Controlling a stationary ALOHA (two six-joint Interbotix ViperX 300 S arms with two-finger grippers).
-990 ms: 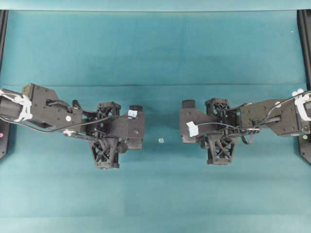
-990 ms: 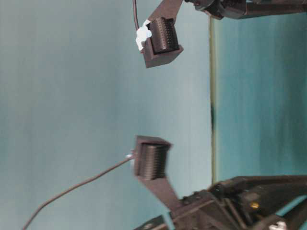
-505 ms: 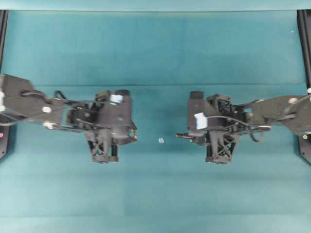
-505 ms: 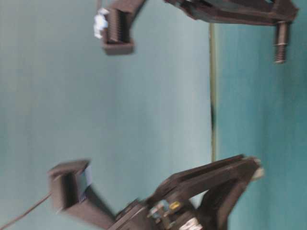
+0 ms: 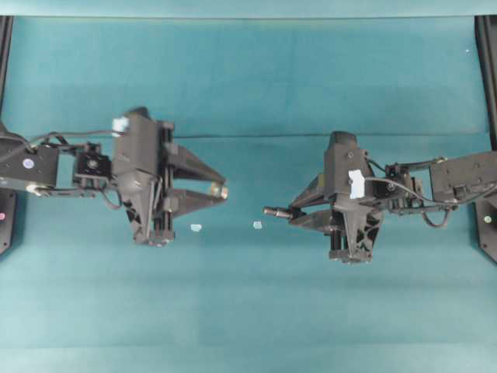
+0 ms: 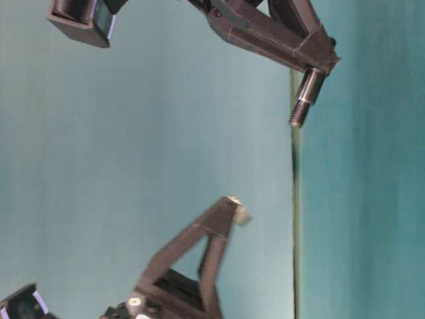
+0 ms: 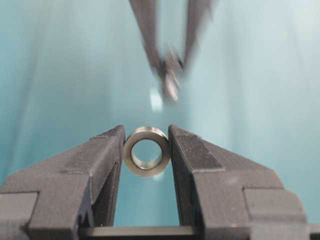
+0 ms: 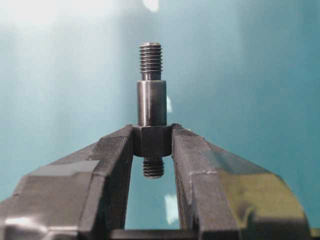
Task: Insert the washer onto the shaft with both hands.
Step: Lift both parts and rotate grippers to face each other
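The washer (image 7: pixel 146 133), a small silvery ring, sits pinched between the tips of my left gripper (image 7: pixel 146 131), its hole facing forward. From overhead, the left gripper (image 5: pixel 224 189) points right with the washer (image 5: pixel 224 189) at its tip. My right gripper (image 5: pixel 295 214) points left, shut on the shaft (image 5: pixel 273 211). The dark stepped shaft (image 8: pixel 151 102) is clamped by its thick middle in the right gripper (image 8: pixel 152 134), threaded end sticking out forward. A gap of teal mat lies between washer and shaft tip. At table level, the shaft (image 6: pixel 304 96) and washer (image 6: pixel 240 214) stand apart.
Two tiny pale bits (image 5: pixel 257 224) (image 5: pixel 196 228) lie on the teal mat (image 5: pixel 248 311) between and below the grippers. Black frame rails (image 5: pixel 488 78) run along the left and right edges.
Both wrists have swung up from pointing down at the mat to pointing at each other. The left arm has risen higher above the mat. The washer and shaft are now in view.
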